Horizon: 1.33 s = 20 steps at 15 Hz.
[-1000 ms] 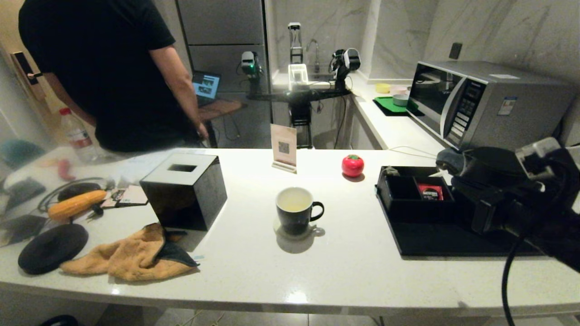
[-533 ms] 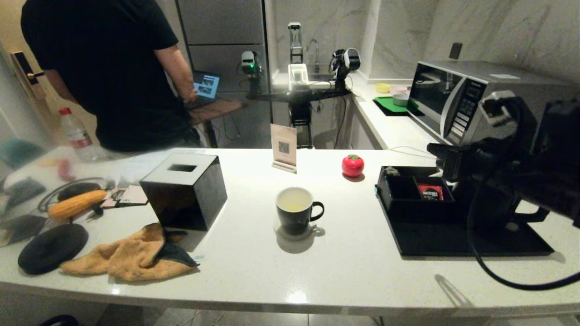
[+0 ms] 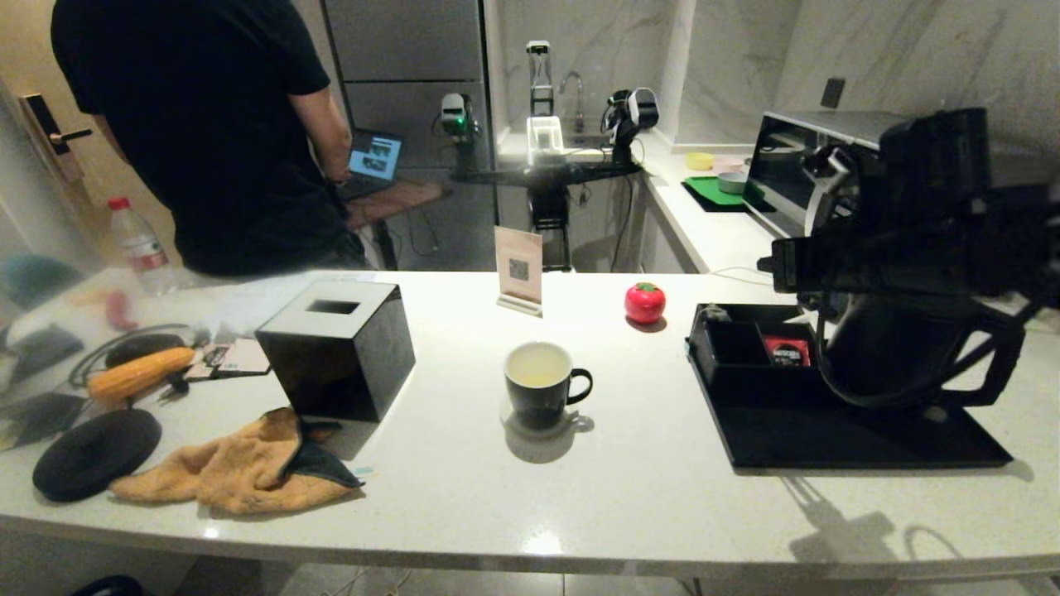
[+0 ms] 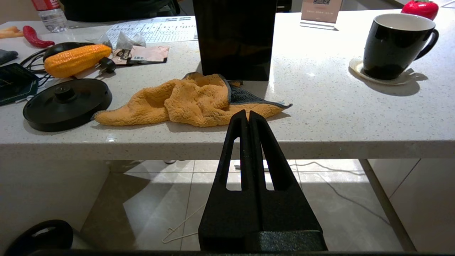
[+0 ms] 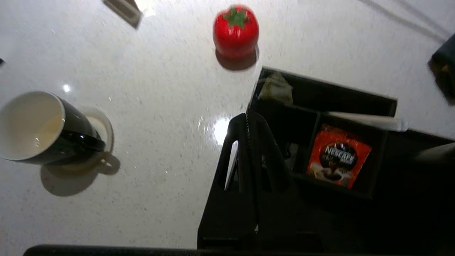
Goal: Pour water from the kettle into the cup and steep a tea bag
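Note:
The black cup (image 3: 538, 389) stands on a pale coaster at the counter's middle, with pale water (image 3: 537, 377) low inside; the right wrist view also shows this cup (image 5: 42, 131). The matte black kettle (image 3: 898, 352) stands upright on the black tray (image 3: 828, 443) at the right, its handle pointing right. My right gripper (image 3: 768, 266) hovers above the tray's compartments, left of the kettle's top, shut on nothing (image 5: 249, 117). The tea bag (image 5: 275, 90) lies in the tray's far corner compartment. My left gripper (image 4: 247, 113) is parked in front of the counter's front edge, shut and empty.
A red sachet (image 5: 337, 156) lies in the tray compartment beside the kettle. A black tissue box (image 3: 339, 348), orange cloth (image 3: 232, 468) and black kettle base (image 3: 95, 451) sit left. A red tomato (image 3: 644, 302), a card sign (image 3: 519, 269) and a microwave (image 3: 795, 178) stand behind.
My right arm has swung left. The kettle now shows standing free on the tray. The person at the back shifted slightly.

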Tool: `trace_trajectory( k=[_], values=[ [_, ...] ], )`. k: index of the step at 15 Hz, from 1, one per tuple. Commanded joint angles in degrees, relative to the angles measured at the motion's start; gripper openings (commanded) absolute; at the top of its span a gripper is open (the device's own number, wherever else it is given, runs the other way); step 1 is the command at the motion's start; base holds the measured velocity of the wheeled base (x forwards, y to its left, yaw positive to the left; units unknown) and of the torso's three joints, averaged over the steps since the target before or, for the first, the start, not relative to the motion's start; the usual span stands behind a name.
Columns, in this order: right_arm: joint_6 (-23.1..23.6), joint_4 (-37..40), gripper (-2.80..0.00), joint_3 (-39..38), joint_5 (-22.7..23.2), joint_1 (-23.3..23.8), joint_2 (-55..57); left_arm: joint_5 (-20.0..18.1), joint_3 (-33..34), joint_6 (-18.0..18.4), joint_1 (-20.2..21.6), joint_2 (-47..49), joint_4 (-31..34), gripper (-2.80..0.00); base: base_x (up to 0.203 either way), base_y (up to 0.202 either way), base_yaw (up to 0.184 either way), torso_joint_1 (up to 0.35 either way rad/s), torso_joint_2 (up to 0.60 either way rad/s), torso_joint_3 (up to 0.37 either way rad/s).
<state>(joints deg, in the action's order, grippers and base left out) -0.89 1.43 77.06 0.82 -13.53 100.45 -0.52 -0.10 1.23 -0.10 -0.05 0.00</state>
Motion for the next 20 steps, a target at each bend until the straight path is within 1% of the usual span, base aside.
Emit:
trace_trajectory(
  k=[1, 3, 6, 7, 9, 11, 16, 17, 20],
  values=[
    [-0.6, 8.2, -2.80, 7.7, -0.3, 0.0, 6.3, 0.0, 0.0, 0.0, 0.0, 0.0, 0.0, -2.80, 0.000, 0.000, 0.000, 0.000, 0.00, 0.000],
    [-2.5, 13.6, -2.80, 13.9, -0.4, 0.0, 9.7, 0.0, 0.0, 0.0, 0.0, 0.0, 0.0, -2.80, 0.000, 0.000, 0.000, 0.000, 0.00, 0.000],
    [-7.0, 21.8, -2.80, 23.6, -0.5, 0.0, 16.0, 0.0, 0.0, 0.0, 0.0, 0.0, 0.0, -2.80, 0.000, 0.000, 0.000, 0.000, 0.00, 0.000],
    [-8.2, 23.5, -2.80, 25.6, -0.5, 0.0, 17.8, 0.0, 0.0, 0.0, 0.0, 0.0, 0.0, -2.80, 0.000, 0.000, 0.000, 0.000, 0.00, 0.000],
    [-8.8, 24.2, -2.80, 26.4, -1.2, 0.1, 20.3, 0.0, 0.0, 0.0, 0.0, 0.0, 0.0, -2.80, 0.000, 0.000, 0.000, 0.000, 0.00, 0.000],
    [-9.1, 24.2, -2.80, 26.9, -3.5, 0.2, 22.3, 0.0, 0.0, 0.0, 0.0, 0.0, 0.0, -2.80, 0.000, 0.000, 0.000, 0.000, 0.00, 0.000],
    [-9.3, 24.2, -2.80, 28.3, -4.7, 0.3, 24.2, 0.0, 0.0, 0.0, 0.0, 0.0, 0.0, -2.80, 0.000, 0.000, 0.000, 0.000, 0.00, 0.000],
    [-9.3, 24.2, 0.00, 28.6, -4.7, 0.3, 24.3, 0.0, 0.0, 0.0, 0.0, 0.0, 0.0, -2.80, 0.000, 0.000, 0.000, 0.000, 0.00, 0.000],
    [-9.0, 24.0, 0.00, 28.7, -5.0, 0.3, 24.2, 0.0, 0.0, 0.0, 0.0, 0.0, 0.0, -2.80, 0.000, 0.000, 0.000, 0.000, 0.00, 0.000]
  ],
)
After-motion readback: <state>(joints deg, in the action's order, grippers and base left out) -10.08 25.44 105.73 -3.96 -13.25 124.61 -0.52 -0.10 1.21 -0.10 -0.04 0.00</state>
